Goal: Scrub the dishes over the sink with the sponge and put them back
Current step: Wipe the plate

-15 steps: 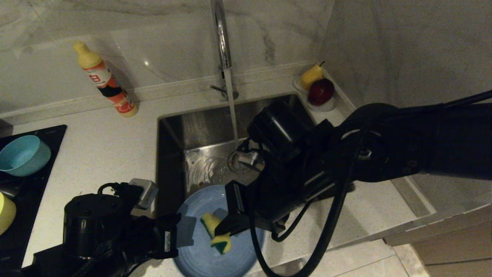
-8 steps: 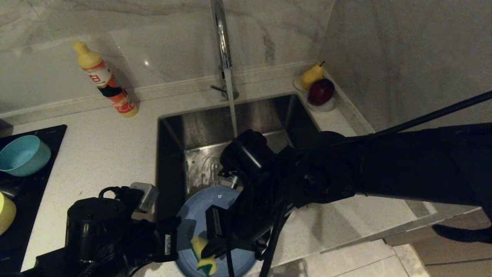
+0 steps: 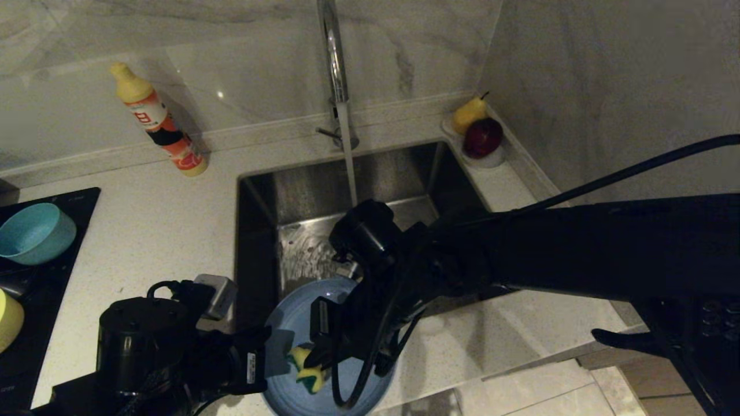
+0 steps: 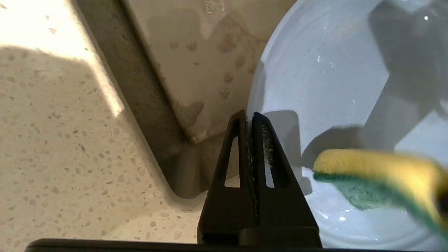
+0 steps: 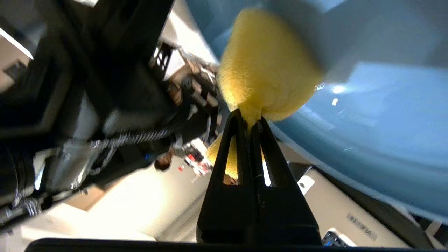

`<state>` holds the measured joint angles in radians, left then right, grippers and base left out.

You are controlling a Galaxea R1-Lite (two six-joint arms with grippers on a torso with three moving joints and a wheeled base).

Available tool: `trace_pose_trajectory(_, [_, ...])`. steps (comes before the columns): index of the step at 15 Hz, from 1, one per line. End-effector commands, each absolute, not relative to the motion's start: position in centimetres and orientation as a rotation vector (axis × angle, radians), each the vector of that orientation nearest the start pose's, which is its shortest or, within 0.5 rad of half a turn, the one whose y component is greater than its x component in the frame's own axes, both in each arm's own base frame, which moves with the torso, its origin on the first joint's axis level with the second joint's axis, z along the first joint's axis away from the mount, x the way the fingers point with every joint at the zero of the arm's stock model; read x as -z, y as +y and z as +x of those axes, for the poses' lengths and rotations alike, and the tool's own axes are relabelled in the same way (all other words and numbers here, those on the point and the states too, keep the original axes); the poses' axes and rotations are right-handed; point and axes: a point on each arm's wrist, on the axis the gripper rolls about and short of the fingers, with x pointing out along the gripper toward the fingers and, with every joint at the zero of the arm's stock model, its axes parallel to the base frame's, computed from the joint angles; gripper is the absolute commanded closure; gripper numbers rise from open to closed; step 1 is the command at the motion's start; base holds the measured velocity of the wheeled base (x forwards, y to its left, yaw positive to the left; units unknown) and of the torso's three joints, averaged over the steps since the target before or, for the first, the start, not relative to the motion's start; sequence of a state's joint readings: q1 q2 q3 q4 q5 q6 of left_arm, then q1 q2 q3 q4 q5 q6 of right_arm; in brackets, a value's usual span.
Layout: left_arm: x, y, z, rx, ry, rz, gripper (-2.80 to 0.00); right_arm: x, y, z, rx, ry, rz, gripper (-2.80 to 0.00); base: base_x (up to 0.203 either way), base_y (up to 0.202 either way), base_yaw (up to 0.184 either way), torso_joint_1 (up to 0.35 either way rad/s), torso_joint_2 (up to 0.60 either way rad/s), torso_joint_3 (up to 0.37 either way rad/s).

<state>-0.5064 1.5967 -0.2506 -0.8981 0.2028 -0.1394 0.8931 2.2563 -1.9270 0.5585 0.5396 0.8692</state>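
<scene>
1. Yellow foam with a green scouring layer, the sponge is pinched between the closed fingers of the right gripper and pressed on the face of the periwinkle plate.
2. Just beside the sponge, the left gripper has its fingers pressed together on the plate's rim, holding the plate tilted over the near edge of the sink.
3. Beyond both grippers, the faucet runs a stream of water into the steel basin, behind the right arm's wrist, which hides the drain.
4. Well off to the left gripper's outer side, the teal bowl and yellow bowl sit on a black cooktop.
5. Farther back, a detergent bottle stands on the counter; a pear and an apple rest in the far corner.
</scene>
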Motion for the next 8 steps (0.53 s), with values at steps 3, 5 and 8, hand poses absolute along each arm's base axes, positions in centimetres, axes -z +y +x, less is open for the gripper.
trace_pose_trajectory(3, [-10.4,-9.8,18.7,0.269,0.429,0.013,0.0,-16.2,33.4,29.5,-0.742,1.428,0.544,0.0,0.0,0.0,0.0,0.0,0.0,0.0])
trace_pose_trajectory(5, [-10.5,-9.8,18.7,0.268,0.427,0.013,0.0,-16.8,31.8,31.0,-0.709,1.398,0.581,0.0,0.0,0.0,0.0,0.0,0.0,0.0])
trace_pose_trajectory(8, [-10.6,-9.7,18.4,0.267,0.419,0.01,0.0,-19.9,29.6,31.0,-0.713,1.343,0.618,0.0,0.0,0.0,0.0,0.0,0.0,0.0])
